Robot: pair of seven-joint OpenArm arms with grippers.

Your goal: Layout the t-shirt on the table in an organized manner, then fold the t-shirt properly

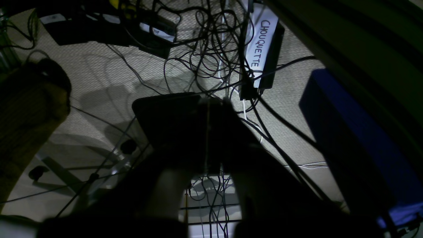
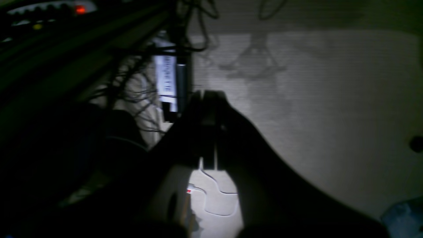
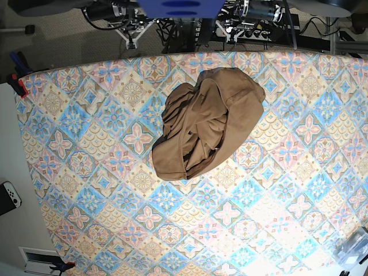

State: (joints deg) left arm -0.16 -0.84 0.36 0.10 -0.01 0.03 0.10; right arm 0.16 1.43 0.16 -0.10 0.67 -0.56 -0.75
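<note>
While the left gripper (image 1: 207, 102) is hanging below the table edge in the left wrist view, its jaws are meeting along a thin seam, pinched together on nothing. Behind it, from 10 to 1 o'clock, a cable tangle (image 1: 211, 43) is sprawling over the carpet, and a labelled box (image 1: 261, 49) is lying at 1 o'clock. Risk, as I judge it: an arm swinging up from here could be snagging a loose cable.

Turning to the right wrist view, the right gripper (image 2: 208, 96) is showing dark and dim, jaws pressed together, empty. More cables are crowding at 9 to 10 o'clock; a pale cord (image 2: 214, 195) is trailing at 6 o'clock. Same snag hazard, worse for the poor light.

Looking from the base view, the shirt (image 3: 207, 123) is sitting bunched in a heap on the table (image 3: 86, 172), just toward 12 o'clock of centre, with neither gripper over it. Layers are folding over each other, so a blind pinch is likely catching two plies at once, and a spread would be dragging the heap rather than opening it. The patterned cover could also be bunching under a low grasp.
</note>
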